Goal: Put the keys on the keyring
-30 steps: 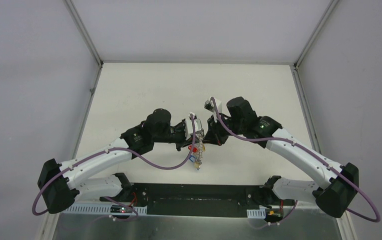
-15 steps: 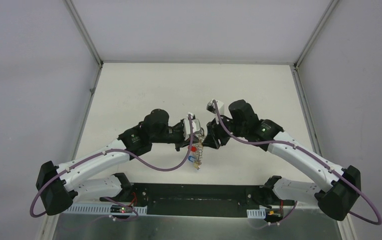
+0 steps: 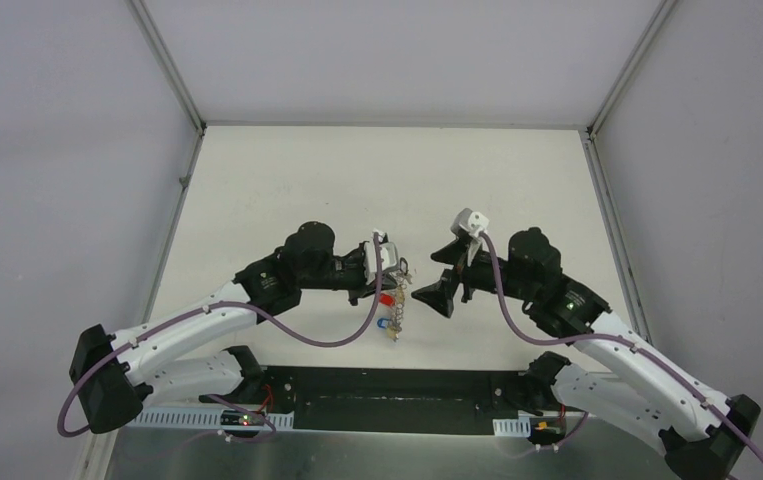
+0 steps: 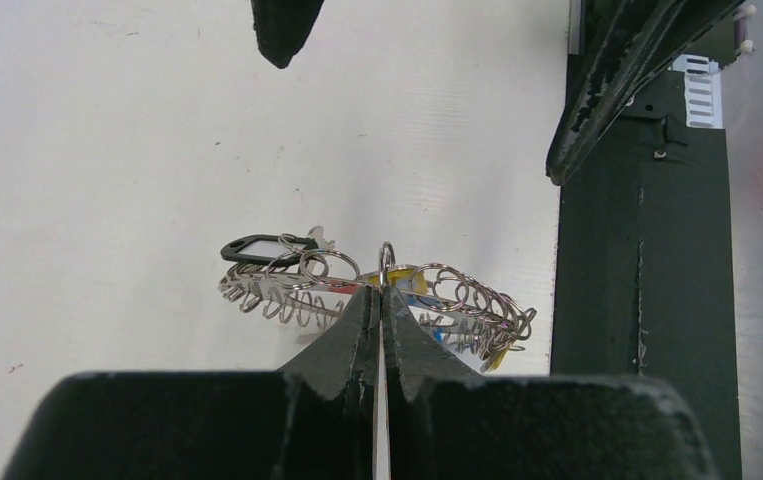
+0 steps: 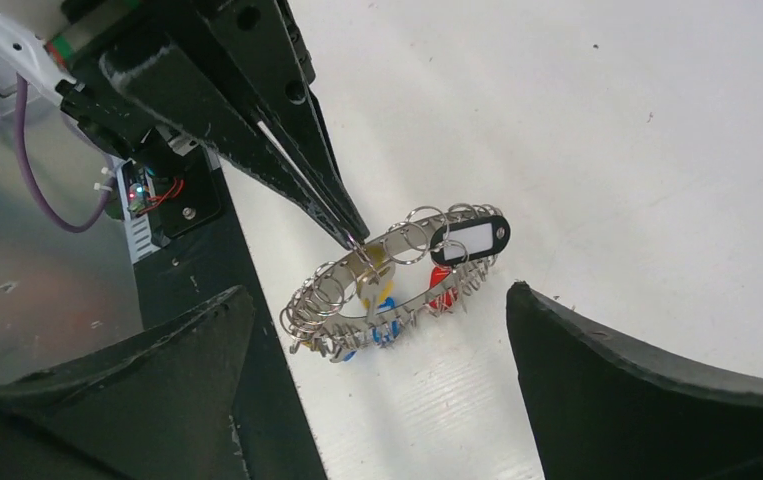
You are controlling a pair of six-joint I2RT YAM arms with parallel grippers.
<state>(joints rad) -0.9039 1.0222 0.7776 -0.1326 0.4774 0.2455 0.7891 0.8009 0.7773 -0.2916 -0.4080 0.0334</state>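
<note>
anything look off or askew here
Nothing is damaged or spilled. The keyring hangs tilted from the shut left gripper, pinched by one small loop. The right gripper is open and apart from it.

Bright even light, soft shadows, near fingers blurred

Legible text, brands, numbers, signs: none. Several tags on the keyring: red, blue, yellow and a black-framed one, just past the left gripper's pinched-together fingertips; its white insert shows no writing that can be made out.
</note>
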